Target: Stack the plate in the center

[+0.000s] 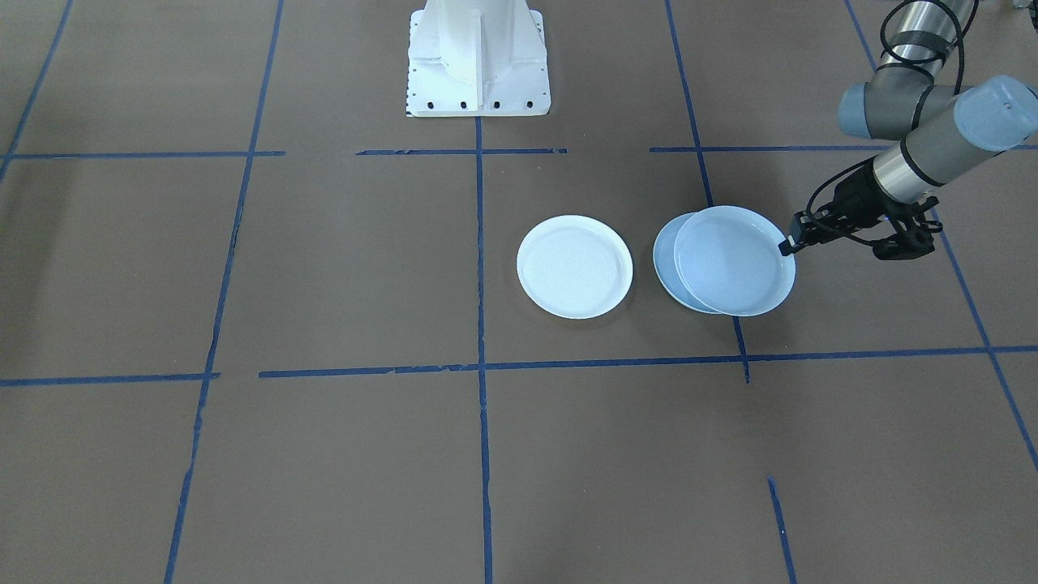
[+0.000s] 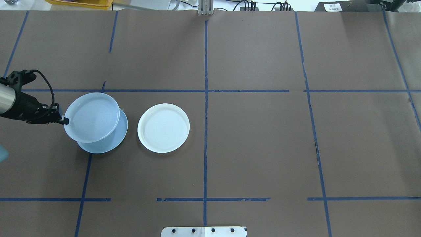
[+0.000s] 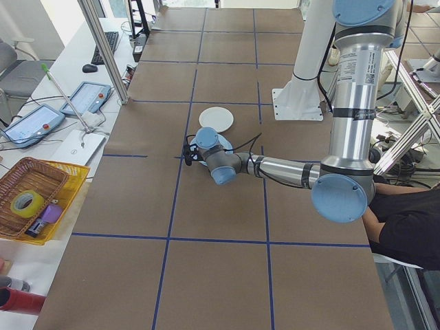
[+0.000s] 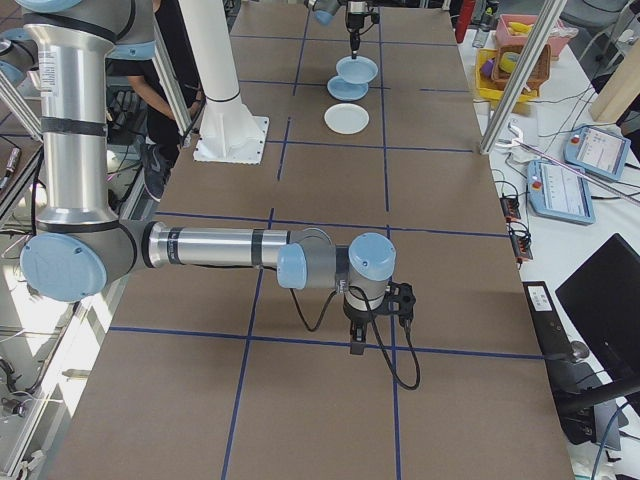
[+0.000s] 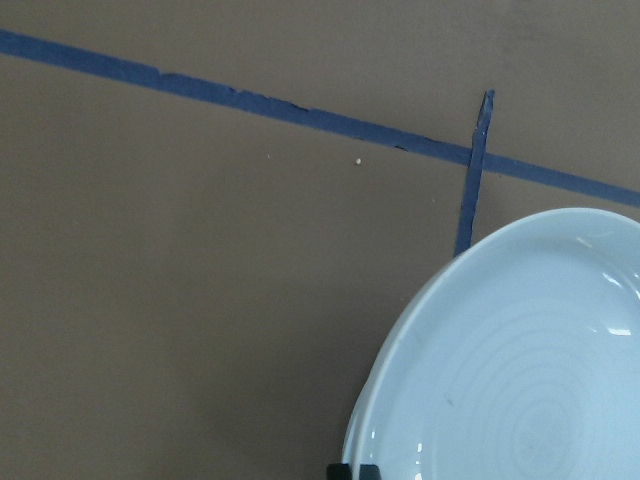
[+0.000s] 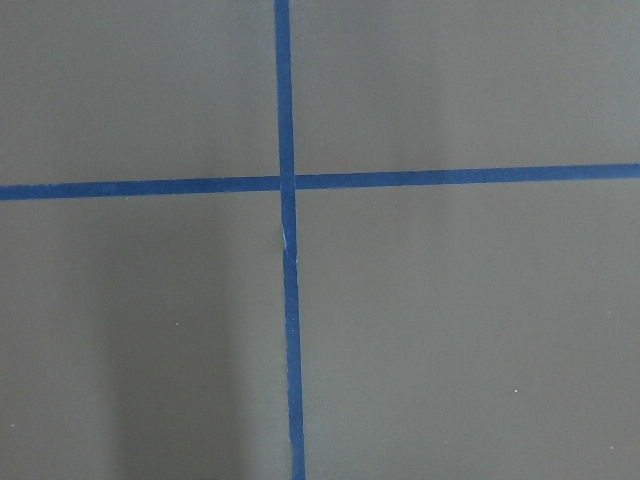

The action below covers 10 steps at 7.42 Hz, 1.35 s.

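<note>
Jaws of the left gripper [image 2: 62, 120] pinch the rim of the rippled pale-blue plate [image 2: 91, 117], holding it lifted and partly over the smooth pale-blue plate [image 2: 115, 140] lying on the brown table [image 2: 263, 138]. Just beside sits the white plate [image 2: 163, 128]. Whether the right gripper [image 4: 353, 345], seen only far off, is released or clenched cannot be told.

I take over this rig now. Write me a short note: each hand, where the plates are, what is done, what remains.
Left hand: shut on the rim of the rippled plate, holding it in the air above the smooth blue plate, offset, not yet resting on it.
Right hand: far from the plates, over bare table; open or shut cannot be told.
White plate: alone on the table beside them.
Done: rippled plate picked up.
Left: lower and release it; probably the white plate after.
</note>
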Tool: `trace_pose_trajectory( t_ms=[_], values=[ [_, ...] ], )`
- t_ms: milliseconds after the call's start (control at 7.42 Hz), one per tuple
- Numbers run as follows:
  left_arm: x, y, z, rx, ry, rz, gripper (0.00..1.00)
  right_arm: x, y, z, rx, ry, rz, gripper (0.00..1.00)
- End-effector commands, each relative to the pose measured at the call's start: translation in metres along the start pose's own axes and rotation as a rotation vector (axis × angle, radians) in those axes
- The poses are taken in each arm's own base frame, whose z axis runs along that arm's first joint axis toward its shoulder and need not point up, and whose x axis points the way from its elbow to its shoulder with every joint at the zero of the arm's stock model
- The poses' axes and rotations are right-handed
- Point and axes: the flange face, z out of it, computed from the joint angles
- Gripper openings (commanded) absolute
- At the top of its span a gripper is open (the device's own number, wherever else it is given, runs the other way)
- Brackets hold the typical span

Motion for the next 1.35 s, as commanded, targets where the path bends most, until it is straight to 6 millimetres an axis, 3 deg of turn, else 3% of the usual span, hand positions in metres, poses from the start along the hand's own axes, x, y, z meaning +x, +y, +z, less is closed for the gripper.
trace_pose_trajectory(
  t_ms=[0,135,404,809,1078,1213],
  values=[
    [0.002,0.007,0.011,-0.008,0.007,0.007,0.73,0.000,0.000,0.000,0.000,0.000,0.000,1.00],
    [0.008,0.009,0.008,-0.009,0.015,0.015,1.00,0.000,0.000,0.000,0.000,0.001,0.000,1.00],
    [0.030,0.017,-0.010,-0.003,0.048,0.042,1.00,0.000,0.000,0.000,0.000,0.000,0.000,1.00],
    [0.095,0.042,-0.044,-0.050,0.038,0.024,1.00,0.000,0.000,0.000,0.000,0.000,0.000,1.00],
    [0.147,0.069,-0.029,-0.011,-0.031,0.041,1.00,0.000,0.000,0.000,0.000,0.000,-0.002,1.00],
    [0.186,0.067,-0.009,0.016,-0.079,0.043,1.00,0.000,0.000,0.000,0.001,0.000,0.001,1.00]
  ],
)
